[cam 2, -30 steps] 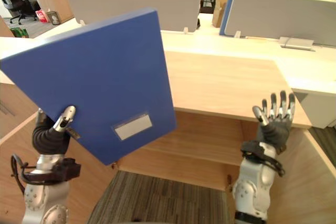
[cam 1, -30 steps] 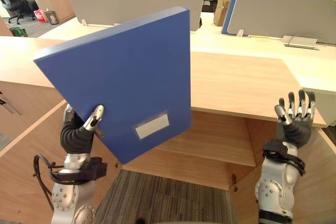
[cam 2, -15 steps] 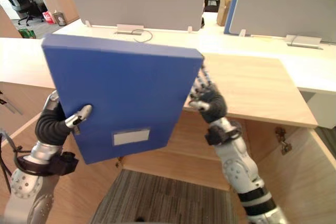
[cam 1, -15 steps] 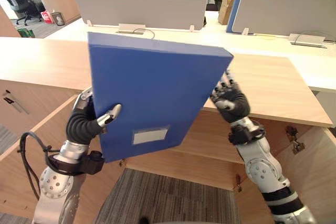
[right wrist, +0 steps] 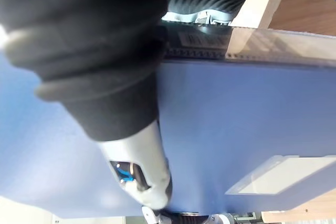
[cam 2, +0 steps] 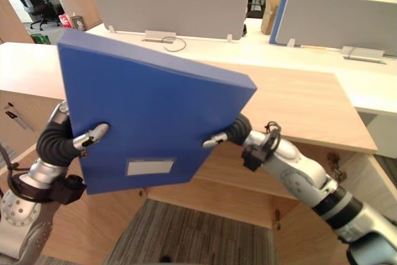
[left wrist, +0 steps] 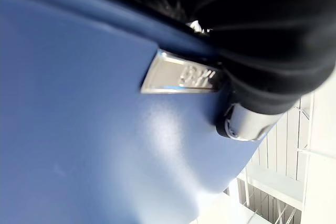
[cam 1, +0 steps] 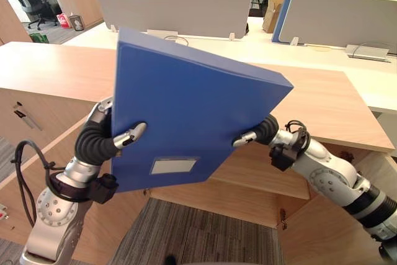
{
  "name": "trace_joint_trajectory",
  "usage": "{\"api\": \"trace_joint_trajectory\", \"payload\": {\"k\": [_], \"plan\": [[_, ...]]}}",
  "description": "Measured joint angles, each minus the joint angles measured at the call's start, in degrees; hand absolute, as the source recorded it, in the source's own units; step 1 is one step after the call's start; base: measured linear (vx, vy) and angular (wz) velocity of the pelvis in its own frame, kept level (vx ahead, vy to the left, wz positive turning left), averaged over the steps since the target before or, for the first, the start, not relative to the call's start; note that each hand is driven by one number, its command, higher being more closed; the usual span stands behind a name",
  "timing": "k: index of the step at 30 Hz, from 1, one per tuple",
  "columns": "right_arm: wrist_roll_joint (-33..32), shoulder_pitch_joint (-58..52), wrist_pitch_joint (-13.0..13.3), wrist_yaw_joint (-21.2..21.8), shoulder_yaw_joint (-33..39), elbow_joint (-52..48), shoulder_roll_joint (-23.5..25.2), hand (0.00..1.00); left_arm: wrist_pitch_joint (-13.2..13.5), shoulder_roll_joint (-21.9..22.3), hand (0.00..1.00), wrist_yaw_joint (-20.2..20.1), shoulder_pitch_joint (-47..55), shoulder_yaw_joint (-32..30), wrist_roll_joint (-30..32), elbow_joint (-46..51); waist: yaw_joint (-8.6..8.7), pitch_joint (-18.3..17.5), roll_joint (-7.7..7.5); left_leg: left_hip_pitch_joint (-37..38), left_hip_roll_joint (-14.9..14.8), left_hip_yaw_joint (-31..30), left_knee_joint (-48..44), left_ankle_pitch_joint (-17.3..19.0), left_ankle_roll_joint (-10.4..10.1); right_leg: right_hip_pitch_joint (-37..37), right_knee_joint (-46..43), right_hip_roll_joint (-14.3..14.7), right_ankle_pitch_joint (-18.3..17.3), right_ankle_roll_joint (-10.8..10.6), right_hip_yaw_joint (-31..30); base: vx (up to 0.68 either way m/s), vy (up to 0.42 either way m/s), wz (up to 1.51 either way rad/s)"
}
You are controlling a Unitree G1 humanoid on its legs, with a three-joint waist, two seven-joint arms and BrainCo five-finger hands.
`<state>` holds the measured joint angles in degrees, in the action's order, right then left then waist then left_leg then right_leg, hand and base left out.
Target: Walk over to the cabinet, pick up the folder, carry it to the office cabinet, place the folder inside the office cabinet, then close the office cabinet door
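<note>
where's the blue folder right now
In the eye views the folder is centre-left, tilted, gripped between the left hand and right hand, in front of the wooden counter.

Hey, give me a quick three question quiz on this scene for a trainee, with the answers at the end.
1. True or false: the blue folder lies inside the wooden cabinet.
2. How many robot hands hold the folder? A none, B one, C two.
3. Fill in: the pale label pocket sits near the folder's ____ edge.
Key: 1 false, it is held up in front of the cabinet. 2 C, the left hand and the right hand each pinch a side. 3 lower.
</note>
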<state>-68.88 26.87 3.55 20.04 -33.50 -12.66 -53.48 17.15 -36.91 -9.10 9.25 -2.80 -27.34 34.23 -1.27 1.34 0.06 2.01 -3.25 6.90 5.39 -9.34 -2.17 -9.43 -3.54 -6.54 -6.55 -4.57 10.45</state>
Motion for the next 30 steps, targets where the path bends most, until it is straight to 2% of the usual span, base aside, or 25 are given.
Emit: {"api": "trace_joint_trajectory", "payload": {"k": [5,6,11,14,17,23,25,27,30], "plan": [[0.3,0.9,0.1,-0.3,-0.3,0.0,-1.0,1.0,0.3,-0.5,1.0,0.3,-0.1,0.6,-0.5,0.0,-0.19,-0.4,0.43,0.0,-0.1,0.0,0.0,-0.2,0.0,0.0,-0.1,0.1,0.2,0.0,0.0,0.0,0.0,0.0],[0.4,0.5,0.1,-0.9,0.3,0.0,-0.3,1.0,0.3,-0.5,0.0,0.3,-0.1,1.3,-0.8,0.0,-0.22,-0.4,0.58,0.0,-0.1,-0.1,0.0,-0.2,0.0,0.0,-0.1,0.1,0.2,0.0,0.0,-0.03,0.006,0.01],[0.6,0.2,0.1,-3.8,0.9,1.0,1.5,1.0,0.1,-0.4,0.0,-0.1,0.8,4.2,-1.2,-1.3,-0.18,-0.8,1.24,0.0,-0.1,-0.1,0.0,-0.3,0.1,0.2,-0.4,0.1,0.1,0.0,0.0,-0.04,0.008,0.01],[1.5,-1.5,-0.1,-4.0,0.9,1.0,2.1,1.0,0.0,1.6,0.0,-0.3,2.6,6.1,-2.6,-3.0,-0.29,-0.8,1.26,-0.1,-0.2,-0.1,0.0,-0.5,0.1,0.3,-0.4,0.1,0.1,0.0,0.0,-0.01,0.002,0.0],[2.9,-3.5,-1.7,-4.5,0.9,1.0,2.1,1.0,-1.0,3.8,0.0,-1.5,4.8,9.0,-4.8,-6.9,-0.5,-0.9,1.27,-0.1,-0.2,-0.1,0.0,-0.5,0.2,0.4,-0.5,0.1,0.1,0.0,0.0,0.0,0.0,0.0],[9.9,-6.1,-4.2,-5.8,1.6,1.0,2.5,1.0,-6.1,9.5,0.0,-3.6,7.8,13.4,-6.6,-17.9,-0.47,-1.3,0.98,-1.1,-0.5,0.3,0.0,-0.8,0.2,1.7,-0.7,0.4,0.4,0.0,-0.6,-0.01,0.001,-0.05],[16.7,-9.4,-4.4,-5.8,6.5,0.8,6.1,1.0,-7.4,15.0,0.0,-3.8,8.0,13.7,-5.9,-25.2,-0.5,-1.4,1.08,-1.2,-0.6,0.3,0.0,-0.9,0.1,1.9,-0.9,0.5,0.4,0.0,-0.8,0.0,0.0,0.0],[20.5,-11.8,-4.5,-5.8,9.5,0.5,9.0,1.0,-8.7,18.8,0.0,-3.7,8.1,13.4,-4.6,-31.8,-0.42,-1.8,1.07,-1.4,-0.8,0.3,0.0,-0.9,0.1,2.2,-0.9,0.6,0.4,0.0,-1.0,0.0,0.0,0.0],[23.1,-13.3,-4.4,-5.8,11.9,-0.3,12.1,1.0,-12.2,22.3,0.0,-3.4,9.0,12.1,-3.2,-44.3,0.42,-2.1,1.13,-1.9,-1.0,0.5,0.0,-0.9,0.0,2.8,-0.9,0.8,0.5,0.1,-1.2,-0.02,0.0,-0.04]]}}
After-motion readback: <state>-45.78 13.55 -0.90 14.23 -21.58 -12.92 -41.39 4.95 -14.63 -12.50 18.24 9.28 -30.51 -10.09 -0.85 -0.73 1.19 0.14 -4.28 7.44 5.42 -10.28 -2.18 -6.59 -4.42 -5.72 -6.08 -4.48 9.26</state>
